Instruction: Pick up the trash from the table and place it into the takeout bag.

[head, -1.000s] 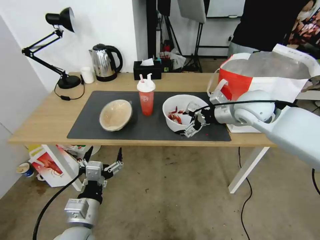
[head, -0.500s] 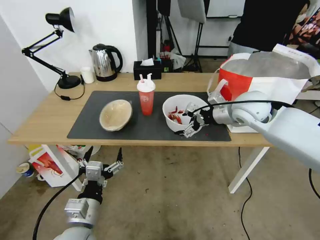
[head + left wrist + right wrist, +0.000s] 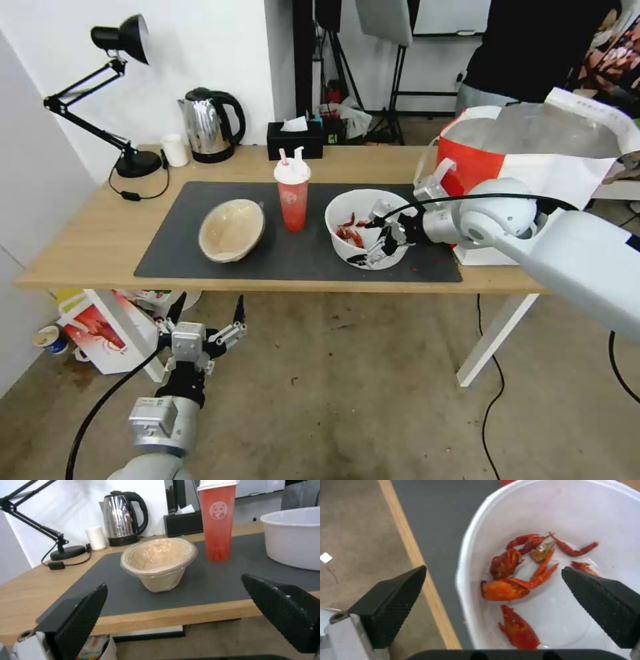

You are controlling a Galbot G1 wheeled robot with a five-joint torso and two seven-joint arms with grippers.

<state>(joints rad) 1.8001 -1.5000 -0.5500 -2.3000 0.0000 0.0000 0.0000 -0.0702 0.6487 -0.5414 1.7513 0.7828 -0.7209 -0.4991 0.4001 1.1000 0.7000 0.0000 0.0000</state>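
Three pieces of trash sit in a row on the dark grey mat (image 3: 293, 250) of the table (image 3: 87, 247): one beige paper bowl (image 3: 232, 230) sitting upright at about 9 o'clock from the middle of the mat, one red drink cup (image 3: 292, 193) with a white lid and two straws (image 3: 291, 155) standing upright at the middle, and one large white plastic bowl (image 3: 350, 212) at 3 o'clock, holding several red crayfish scraps (image 3: 516, 580). One takeout bag (image 3: 533, 167), white with a red side panel, stands open at the table's right end, at 3 o'clock from the white bowl, its silver lining showing.

The right gripper (image 3: 377, 239) reaches in from the bag's side and straddles the near right rim of the white plastic bowl, jaws spread apart: in the right wrist view one fingertip (image 3: 393, 597) hangs outside the rim over the table edge and the other (image 3: 603, 600) over the bowl's inside, gripping nothing.

The left gripper (image 3: 207, 313) is held in front of the table's front edge, at 6 o'clock from the paper bowl, its two fingers spread wide and empty, pointed level toward the table.

At the back of the table stand one black desk lamp (image 3: 100, 87), one small white cup (image 3: 175, 150), one steel kettle (image 3: 208, 125) and one black tissue box (image 3: 295, 138)
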